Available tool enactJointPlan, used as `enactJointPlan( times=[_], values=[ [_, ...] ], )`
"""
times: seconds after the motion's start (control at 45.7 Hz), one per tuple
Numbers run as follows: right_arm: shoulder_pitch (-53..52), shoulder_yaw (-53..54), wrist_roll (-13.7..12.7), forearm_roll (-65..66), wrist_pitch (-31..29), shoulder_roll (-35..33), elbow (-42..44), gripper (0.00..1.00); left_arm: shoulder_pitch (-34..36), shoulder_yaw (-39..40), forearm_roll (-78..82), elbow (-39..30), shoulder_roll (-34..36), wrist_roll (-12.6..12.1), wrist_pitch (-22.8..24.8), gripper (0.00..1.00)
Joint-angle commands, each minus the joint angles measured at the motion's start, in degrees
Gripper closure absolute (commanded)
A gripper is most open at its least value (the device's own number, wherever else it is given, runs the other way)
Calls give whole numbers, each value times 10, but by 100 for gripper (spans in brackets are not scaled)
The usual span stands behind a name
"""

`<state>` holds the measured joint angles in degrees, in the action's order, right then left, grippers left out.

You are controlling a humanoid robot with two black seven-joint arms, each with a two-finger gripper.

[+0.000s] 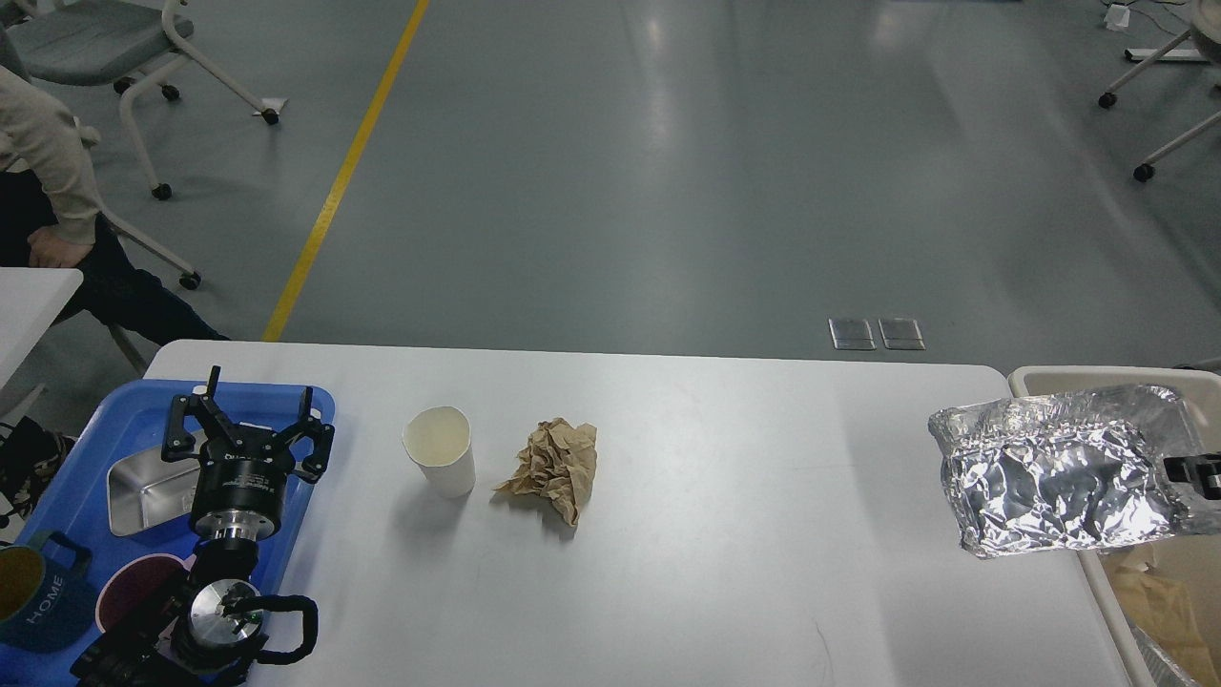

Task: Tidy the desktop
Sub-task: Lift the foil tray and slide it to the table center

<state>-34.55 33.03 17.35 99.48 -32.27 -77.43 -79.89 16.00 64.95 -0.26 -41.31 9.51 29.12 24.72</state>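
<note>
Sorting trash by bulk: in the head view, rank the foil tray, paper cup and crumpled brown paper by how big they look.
1. Foil tray, clearly largest, though it is lifted nearer the camera.
2. and 3. Crumpled brown paper and paper cup look too alike to rank.

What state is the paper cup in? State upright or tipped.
Upright. The paper cup stands on its base on the desktop, its open mouth facing up, left of the crumpled brown paper.
</note>
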Motion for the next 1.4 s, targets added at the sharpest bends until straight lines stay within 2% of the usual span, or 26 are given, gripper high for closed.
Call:
enactJointPlan(
  times=[0.0,0.263,0.722,1.16,1.379],
  values=[
    [-5,0,-7,-2,-2,15,3,100,0,0,0,0,1,2,-1,4],
    [-51,-5,-10,-5,-48,112,8,100,0,1,0,-2,2,5,-1,4],
    [-114,-9,-36,-3,-80,286,100,100,-1,1,1,-3,5,5,-3,4],
    [-133,-9,-89,-5,-80,423,203,100,-1,1,4,-5,9,4,-3,4],
    [-151,-8,-105,-21,-80,478,257,100,-1,1,4,-5,10,4,-5,4]
  ],
)
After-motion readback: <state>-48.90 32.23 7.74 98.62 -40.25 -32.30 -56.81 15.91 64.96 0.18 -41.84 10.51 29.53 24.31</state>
